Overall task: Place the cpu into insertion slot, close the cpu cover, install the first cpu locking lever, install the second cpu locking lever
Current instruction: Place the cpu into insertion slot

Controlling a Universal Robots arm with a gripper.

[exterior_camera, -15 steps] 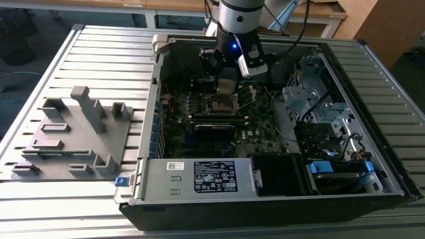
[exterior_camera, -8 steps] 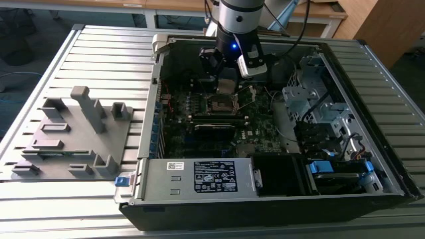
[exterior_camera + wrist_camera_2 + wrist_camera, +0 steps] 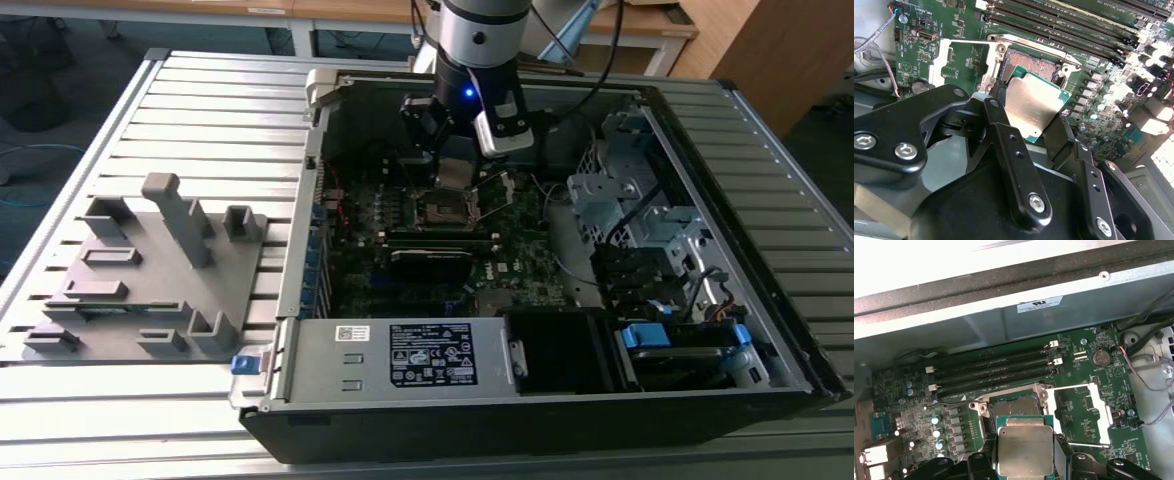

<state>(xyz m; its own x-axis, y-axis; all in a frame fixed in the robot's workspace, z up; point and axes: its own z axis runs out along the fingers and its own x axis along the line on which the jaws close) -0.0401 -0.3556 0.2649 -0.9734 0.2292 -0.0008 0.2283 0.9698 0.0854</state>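
The cpu (image 3: 1025, 450) hangs above the insertion slot (image 3: 1013, 404), with the cpu cover (image 3: 1051, 412) beside that slot.

We can read no word or number with certainty. In the exterior view a black label (image 3: 435, 356) with white print sits on the grey box (image 3: 310, 352), with a small white label (image 3: 352, 334) at the exterior view's left of it. In the first wrist view a white sticker (image 3: 1039, 304) stands on the case wall (image 3: 979, 325). In the second wrist view fine white lettering and a triangle sign (image 3: 906, 65) mark the motherboard (image 3: 934, 20)
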